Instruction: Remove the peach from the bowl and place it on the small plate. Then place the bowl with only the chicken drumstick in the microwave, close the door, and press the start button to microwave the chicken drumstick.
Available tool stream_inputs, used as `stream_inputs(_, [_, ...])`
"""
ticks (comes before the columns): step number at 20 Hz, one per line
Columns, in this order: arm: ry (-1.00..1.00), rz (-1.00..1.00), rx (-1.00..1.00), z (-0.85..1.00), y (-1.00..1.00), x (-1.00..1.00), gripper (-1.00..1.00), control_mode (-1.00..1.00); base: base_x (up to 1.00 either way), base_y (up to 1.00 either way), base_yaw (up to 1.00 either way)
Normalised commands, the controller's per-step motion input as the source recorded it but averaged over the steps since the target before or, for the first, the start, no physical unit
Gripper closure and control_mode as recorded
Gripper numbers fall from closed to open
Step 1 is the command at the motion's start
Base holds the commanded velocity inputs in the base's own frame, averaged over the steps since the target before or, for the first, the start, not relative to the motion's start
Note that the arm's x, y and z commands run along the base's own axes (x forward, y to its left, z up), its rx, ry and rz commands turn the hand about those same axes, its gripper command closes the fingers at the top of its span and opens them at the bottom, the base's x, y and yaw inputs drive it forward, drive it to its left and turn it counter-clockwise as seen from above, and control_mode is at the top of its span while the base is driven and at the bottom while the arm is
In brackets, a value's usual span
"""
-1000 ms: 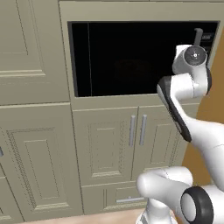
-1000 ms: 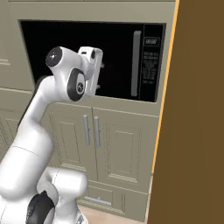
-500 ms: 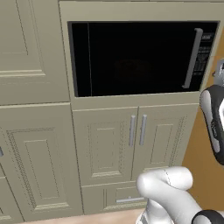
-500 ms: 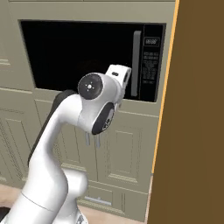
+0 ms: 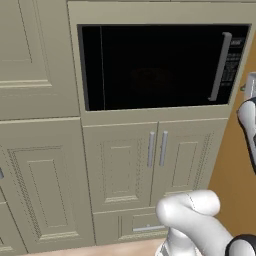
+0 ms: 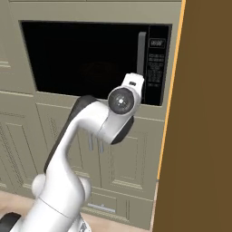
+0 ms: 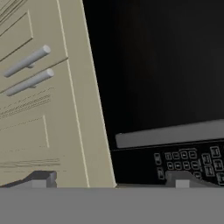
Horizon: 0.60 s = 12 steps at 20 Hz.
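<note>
Microwave (image 5: 155,67) door is sitting closed, so start-press is the step. Claw (image 7: 109,186) fingers spread, gripping nothing, facing the keypad (image 7: 188,162). Bowl can't be made out behind glass. Advise lining one fingertip (image 7: 181,177) square on the button.

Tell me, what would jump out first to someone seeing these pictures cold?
Probably the big black microwave built into the beige cabinets, door shut, with its grey handle and keypad on the right side. Next, the white arm curving up in front of it in the right base view, beside a tall brown panel.
</note>
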Motion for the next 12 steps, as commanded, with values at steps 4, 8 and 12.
stream_inputs(4, [-0.03, 0.16, 0.08, -0.06, -0.31, 0.33, -1.00, -1.00, 0.00, 0.00, 0.00])
stream_inputs(8, [0.00, 0.06, 0.07, -0.12, -0.37, 0.33, -1.00, -1.00, 0.00, 0.00, 0.00])
stream_inputs(12, [0.00, 0.01, 0.02, -0.19, -0.11, 0.45, -1.00, -1.00, 0.00, 0.00, 0.00])
